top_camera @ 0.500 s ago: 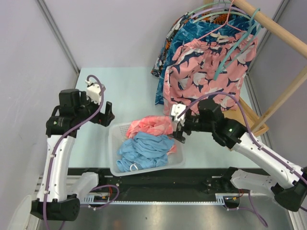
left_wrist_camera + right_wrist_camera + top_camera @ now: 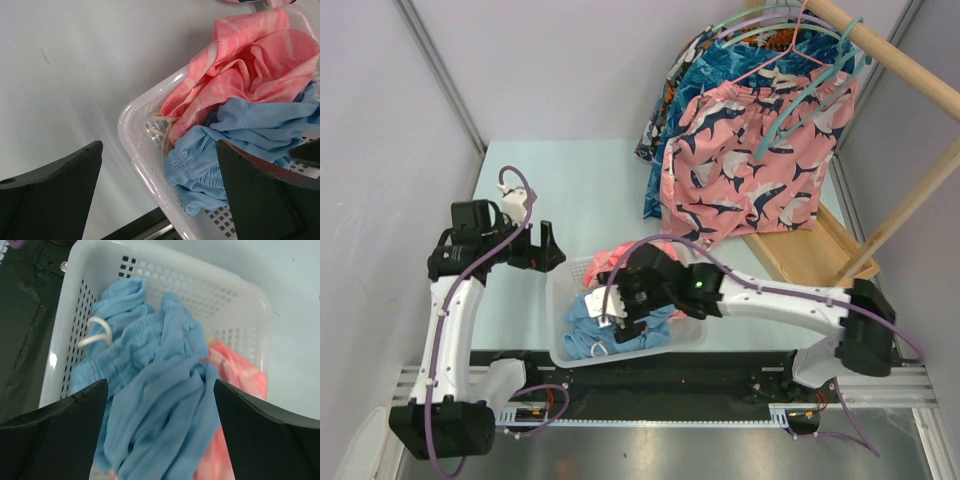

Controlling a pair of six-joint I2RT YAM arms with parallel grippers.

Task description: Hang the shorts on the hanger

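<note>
While the shorts (image 2: 578, 318) lie crumpled in the near half of the white basket (image 2: 556, 300), their sky-blue cloth is bunched at the elastic waist and the white drawstring (image 2: 95, 337) loops out on the near-left side. The salmon-pink shorts (image 2: 612, 260) fill the far half of the same basket and touch the blue cloth along its far edge.

My right gripper (image 2: 160, 385) hangs directly over the blue shorts with its fingers spread wide; it grasps nothing, and I cannot tell whether the tips touch the cloth.

My left gripper (image 2: 160, 145) is likewise spread wide and empty, above the table (image 2: 580, 180) just beside the basket's far-left corner.

The hanger (image 2: 804, 112), thin and mint-green, hangs well apart from the basket on the wooden rack (image 2: 900, 62) at the far right. It lies slanted against the pink shark-print shorts (image 2: 740, 170), which hang there with other garments.
</note>
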